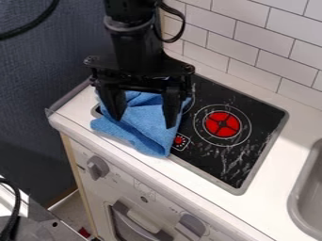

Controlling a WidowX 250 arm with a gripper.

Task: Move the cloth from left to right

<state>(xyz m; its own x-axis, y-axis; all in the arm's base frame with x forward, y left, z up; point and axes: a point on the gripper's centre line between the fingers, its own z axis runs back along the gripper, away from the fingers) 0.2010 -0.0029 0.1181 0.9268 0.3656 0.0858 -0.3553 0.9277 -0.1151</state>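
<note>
Cloth [143, 123] (blue, rumpled) overlaps stovetop [254, 115] and counter [292, 129] near a tiled wall [252, 37].

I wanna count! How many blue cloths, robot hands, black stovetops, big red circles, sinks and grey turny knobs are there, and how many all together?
Blue cloth: 1
Robot hand: 1
Black stovetop: 1
Big red circle: 1
Sink: 1
Grey knobs: 2
Total: 7

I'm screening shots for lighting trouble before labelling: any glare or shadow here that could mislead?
In the camera view, pale streaks mark the black stovetop, whether glare or scuffs I can't tell; the blue cloth has shaded folds; the gripper is dark, with little surface detail.
</note>
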